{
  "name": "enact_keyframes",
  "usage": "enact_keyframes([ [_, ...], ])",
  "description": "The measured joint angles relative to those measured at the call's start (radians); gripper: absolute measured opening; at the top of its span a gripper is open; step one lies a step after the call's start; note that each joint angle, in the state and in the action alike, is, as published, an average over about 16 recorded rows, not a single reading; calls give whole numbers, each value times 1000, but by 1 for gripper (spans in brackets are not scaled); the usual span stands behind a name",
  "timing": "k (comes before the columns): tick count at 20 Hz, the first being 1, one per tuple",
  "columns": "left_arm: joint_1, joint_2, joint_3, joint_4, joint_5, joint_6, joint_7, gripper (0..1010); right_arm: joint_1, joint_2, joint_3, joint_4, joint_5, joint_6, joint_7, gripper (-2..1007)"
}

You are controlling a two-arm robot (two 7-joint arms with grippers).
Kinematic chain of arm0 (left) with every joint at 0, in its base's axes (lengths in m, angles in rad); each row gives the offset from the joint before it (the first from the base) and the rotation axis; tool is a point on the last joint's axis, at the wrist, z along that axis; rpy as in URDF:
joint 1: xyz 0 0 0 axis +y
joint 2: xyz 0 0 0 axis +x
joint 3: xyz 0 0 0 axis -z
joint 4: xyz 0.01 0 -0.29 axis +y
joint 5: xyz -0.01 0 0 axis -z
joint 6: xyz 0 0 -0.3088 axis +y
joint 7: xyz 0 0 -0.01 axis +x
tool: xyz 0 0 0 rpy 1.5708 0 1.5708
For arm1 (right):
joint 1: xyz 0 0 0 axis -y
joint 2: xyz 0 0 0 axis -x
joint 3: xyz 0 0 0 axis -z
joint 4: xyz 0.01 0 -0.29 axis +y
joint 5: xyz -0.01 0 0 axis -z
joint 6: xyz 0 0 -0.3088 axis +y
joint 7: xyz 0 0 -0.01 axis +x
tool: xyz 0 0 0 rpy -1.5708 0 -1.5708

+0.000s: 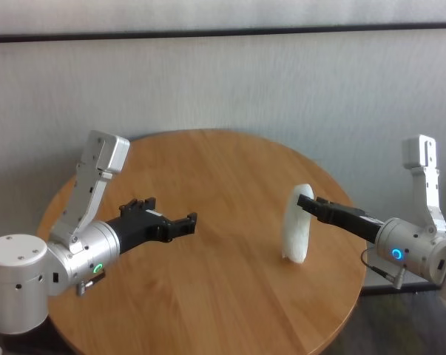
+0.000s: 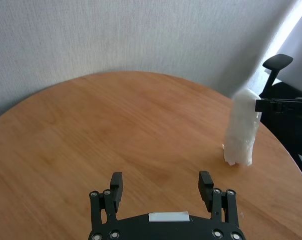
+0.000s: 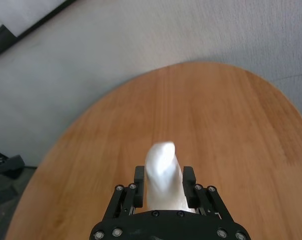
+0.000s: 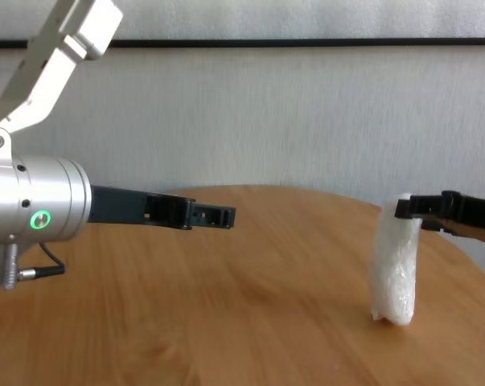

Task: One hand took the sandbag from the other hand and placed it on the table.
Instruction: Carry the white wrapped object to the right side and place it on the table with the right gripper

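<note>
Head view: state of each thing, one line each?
sandbag: upright, top end pinched, lower end at or just above the tabletop.
right gripper: jaws shut on sandbag's top.
left gripper: jaws open, empty, above table, apart from the bag.
table: bare wood top.

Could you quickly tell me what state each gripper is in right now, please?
Left gripper: open, empty, above the table.
Right gripper: shut on the sandbag, upright.

No readable text shows anywhere; the small white label (image 2: 167, 216) on the left gripper's black body is blank.
</note>
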Motion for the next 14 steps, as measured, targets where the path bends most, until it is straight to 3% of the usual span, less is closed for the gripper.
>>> enact_keyframes([
  [7, 0, 1, 1, -1, -1, -1, 0, 1000, 22, -5, -12, 28, -17, 13, 6, 518],
  [14, 0, 1, 2, -2, -2, -3, 1, 1000, 20, -4, -12, 27, -16, 11, 5, 680],
])
